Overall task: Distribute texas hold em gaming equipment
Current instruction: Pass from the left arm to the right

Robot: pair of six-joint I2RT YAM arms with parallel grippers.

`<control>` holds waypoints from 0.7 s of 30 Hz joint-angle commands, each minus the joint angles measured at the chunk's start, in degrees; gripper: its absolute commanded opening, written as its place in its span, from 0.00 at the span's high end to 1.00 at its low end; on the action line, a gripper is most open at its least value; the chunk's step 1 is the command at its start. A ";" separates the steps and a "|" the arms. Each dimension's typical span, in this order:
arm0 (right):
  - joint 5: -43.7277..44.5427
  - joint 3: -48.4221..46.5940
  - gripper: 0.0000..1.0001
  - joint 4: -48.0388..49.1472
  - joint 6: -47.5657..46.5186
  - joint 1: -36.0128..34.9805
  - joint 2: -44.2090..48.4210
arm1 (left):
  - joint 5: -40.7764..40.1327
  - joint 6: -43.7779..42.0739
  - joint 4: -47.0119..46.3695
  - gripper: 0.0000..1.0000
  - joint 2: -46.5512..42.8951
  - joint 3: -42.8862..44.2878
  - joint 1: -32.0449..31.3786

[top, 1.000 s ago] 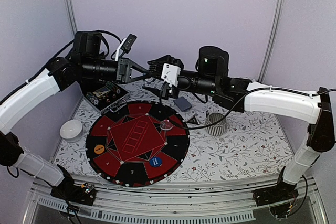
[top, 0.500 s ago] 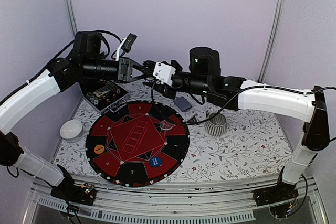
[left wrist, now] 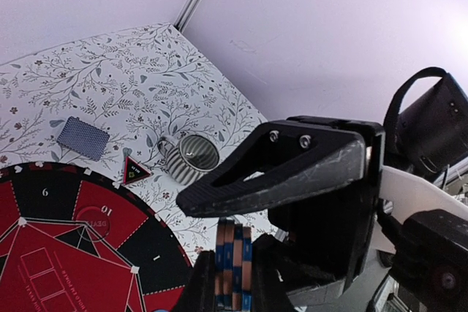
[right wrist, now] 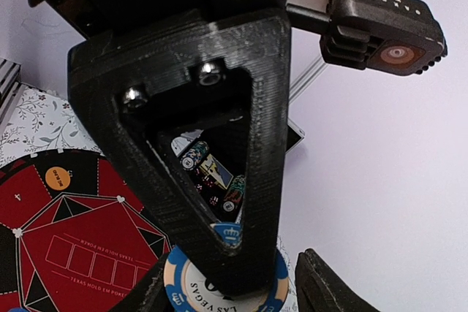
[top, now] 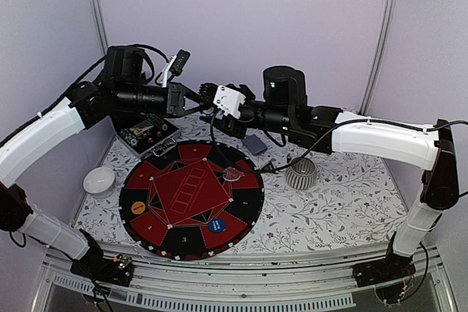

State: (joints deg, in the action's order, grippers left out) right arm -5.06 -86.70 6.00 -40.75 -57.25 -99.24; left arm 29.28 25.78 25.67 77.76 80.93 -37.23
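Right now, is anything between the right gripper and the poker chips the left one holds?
Nothing visible does. The right gripper, fingers apart, flanks the poker chips, which the left gripper pinches by their faces in mid-air.

**Top external.** Fixed high behind the arm bases, facing forward and down. Wide and distant, it takes in the whole round game mat and the floral table.

**Left wrist.** Close and oblique, facing the table's far right corner. The poker chip stack sits edge-on at the lens.

**Right wrist.** Very close, facing the opposite way. The same stack appears face-on.

**Shared.**
- The mat appears in all three views.
- The ribbed silver cup and playing card appear in the top and left wrist views.
- The orange button disc appears in the top and right wrist views.
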 commanded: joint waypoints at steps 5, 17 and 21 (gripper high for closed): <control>-0.48 -2.05 0.38 0.60 2.98 -0.37 -0.06 | -2.26 0.32 0.53 1.00 0.01 -0.55 -0.52; -0.51 -3.62 0.67 -0.33 3.86 -0.48 -1.25 | -1.59 -0.09 0.52 1.00 -0.28 -1.01 -0.42; 0.78 -3.74 0.93 -0.59 4.47 -0.53 -1.13 | -2.03 -0.30 0.70 1.00 -0.32 -1.36 -0.47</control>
State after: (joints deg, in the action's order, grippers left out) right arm -5.45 -88.01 4.12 -37.93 -57.65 -99.74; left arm 26.57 26.15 25.93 77.76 80.62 -37.21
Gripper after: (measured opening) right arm 0.424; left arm 0.113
